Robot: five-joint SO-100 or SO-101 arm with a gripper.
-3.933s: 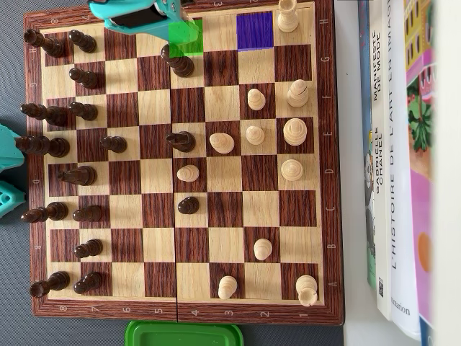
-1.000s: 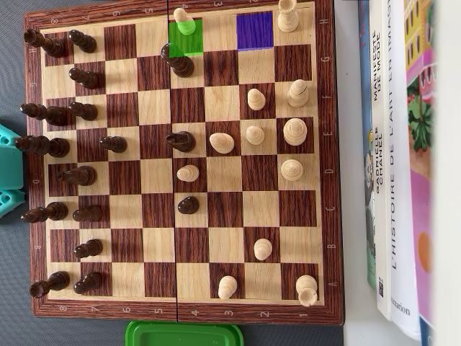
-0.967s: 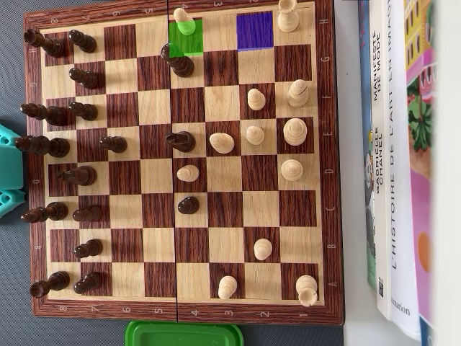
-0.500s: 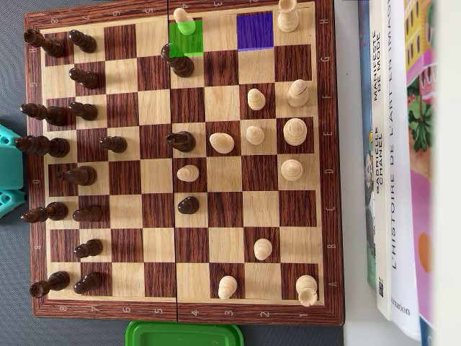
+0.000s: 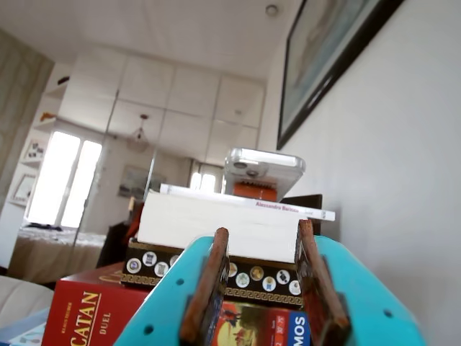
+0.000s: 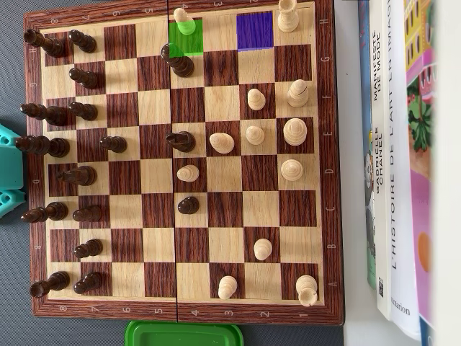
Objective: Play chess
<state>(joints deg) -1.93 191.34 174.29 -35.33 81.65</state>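
In the overhead view the wooden chessboard (image 6: 328, 166) holds dark pieces on its left half and light pieces on its right. A light pawn (image 6: 184, 19) stands at the top edge of a green-tinted square (image 6: 189, 43), with a dark piece (image 6: 178, 63) just below it. Two squares to the right is a blue-tinted square (image 6: 254, 30), which is empty. Only a teal part of the arm (image 6: 9, 169) shows, at the left edge off the board. In the wrist view my gripper (image 5: 263, 232) points up at the room, open, with nothing between its brown fingers (image 5: 207, 288).
Books (image 6: 392, 158) lie along the board's right side and a green lid (image 6: 184, 334) sits at its bottom edge. The wrist view shows a stack of game boxes (image 5: 94, 317), a white book (image 5: 216, 223) and a phone (image 5: 261, 171) beside a wall.
About four seconds ago the teal gripper hung over the green square at the board's top. It has since withdrawn to the left edge, and the light pawn stands there. No chess piece moved in the last second.
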